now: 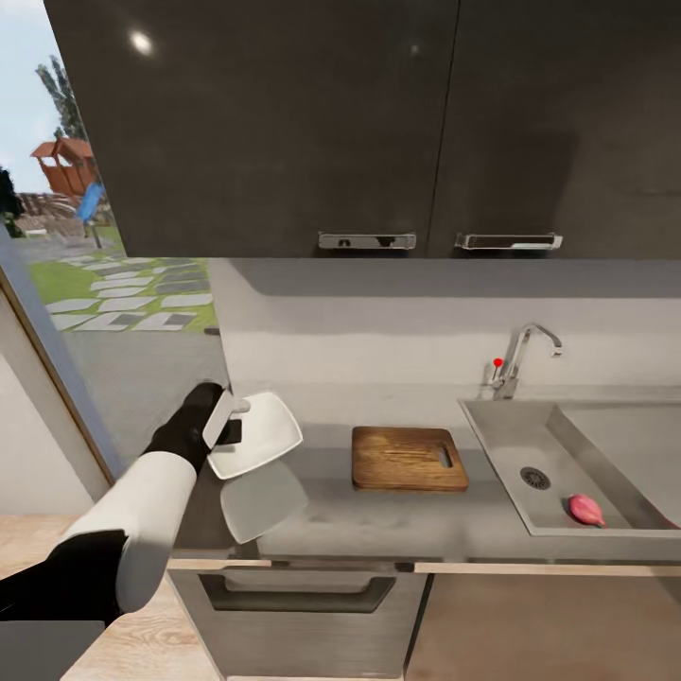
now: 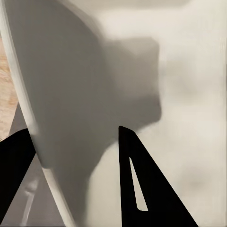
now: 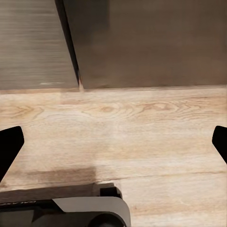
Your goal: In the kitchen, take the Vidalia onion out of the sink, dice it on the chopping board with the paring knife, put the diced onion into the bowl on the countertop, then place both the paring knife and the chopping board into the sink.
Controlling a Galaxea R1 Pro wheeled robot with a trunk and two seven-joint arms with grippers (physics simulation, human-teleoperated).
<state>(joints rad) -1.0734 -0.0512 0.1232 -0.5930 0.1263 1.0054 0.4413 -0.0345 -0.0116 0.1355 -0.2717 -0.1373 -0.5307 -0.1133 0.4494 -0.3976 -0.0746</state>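
My left gripper [image 1: 227, 417] is shut on the left rim of the white bowl [image 1: 262, 434], which hangs tilted just above the left end of the countertop [image 1: 378, 522]. Close up, the bowl's rim [image 2: 33, 118] runs between the black fingers [image 2: 137, 179]. The brown chopping board [image 1: 408, 459] lies flat mid-counter, to the bowl's right. In the sink [image 1: 492, 427] at the right, the pinkish Vidalia onion [image 1: 586, 510] rests near the front wall. The paring knife is out of view. My right gripper [image 3: 113, 146] is open over the pale wood floor.
Glossy black wall cabinets [image 1: 378, 123] hang above the counter. A chrome tap [image 1: 518, 357] stands behind the sink. A tall window [image 1: 57, 236] is at the left. Dark base cabinet fronts [image 3: 142, 42] face the right gripper.
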